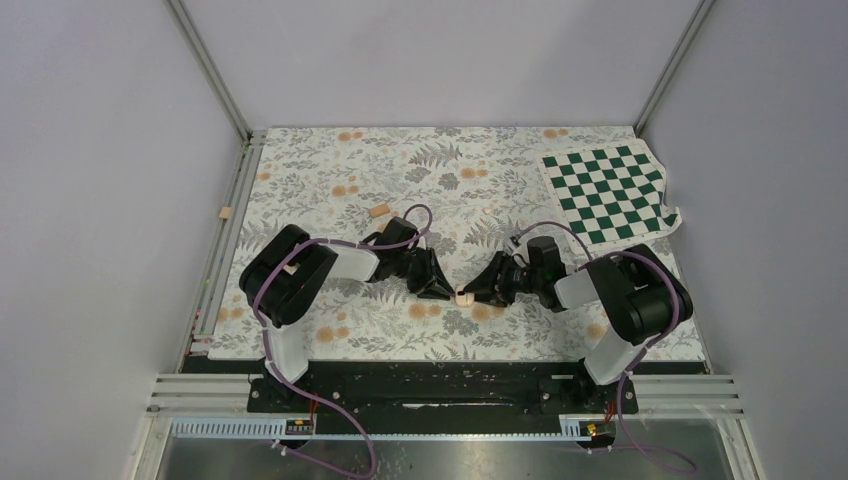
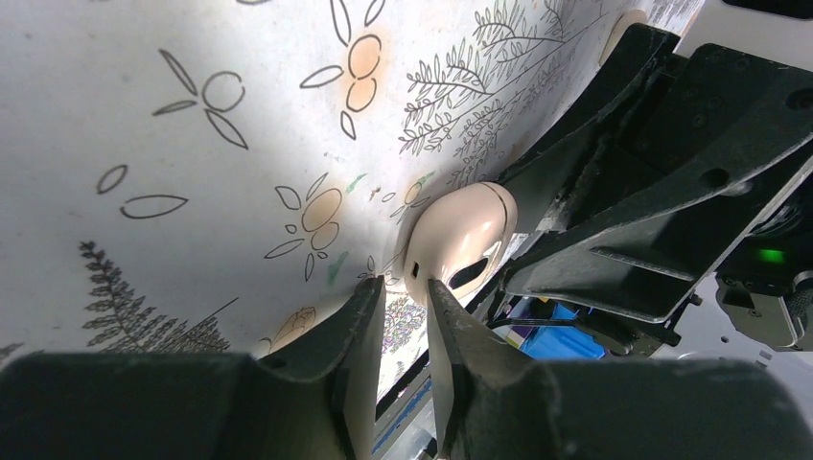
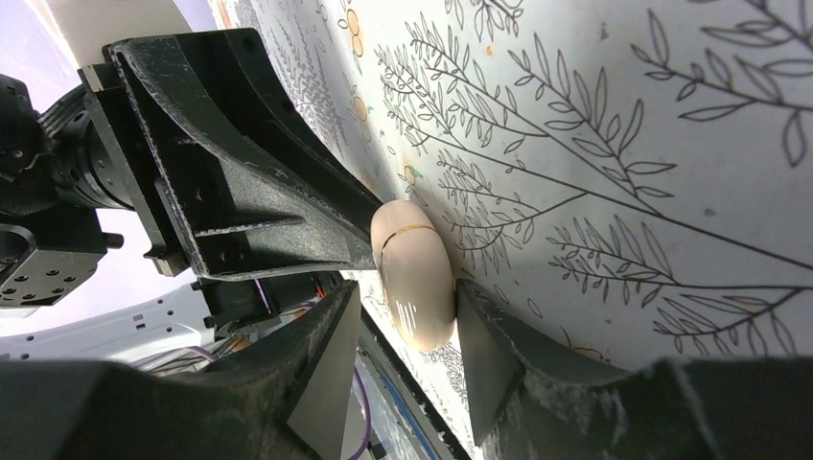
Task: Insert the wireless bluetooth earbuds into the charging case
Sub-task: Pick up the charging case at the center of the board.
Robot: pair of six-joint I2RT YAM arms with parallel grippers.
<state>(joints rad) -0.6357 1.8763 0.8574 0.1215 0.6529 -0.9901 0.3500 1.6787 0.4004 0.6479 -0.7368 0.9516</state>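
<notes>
The charging case [image 3: 414, 278], a pale peach rounded shell with a thin seam line, lies on the floral-printed bench [image 1: 330, 170] near its front middle, between the two arms. A dark oval recess shows on the side facing the left wrist camera.

The right tool [image 1: 480, 292] straddles the case. Its two fingers stand apart on either side of the shell, one close against it and the other with a sliver of space showing.

The left tool [image 2: 407, 287] meets the case from the opposite side. Its fingers are drawn together with only a narrow slit between them and nothing in it, and one fingertip [image 2: 433, 292] rests at the case's edge. Seen from above, the two tools point at each other, tip to tip, with the case between them.

Farther back on the bench, a small tan block [image 1: 379, 210] lies left of centre, well apart from the case. A green-and-white checkered sheet [image 1: 610, 195] covers the far right corner. The earbuds cannot be made out in any view.
</notes>
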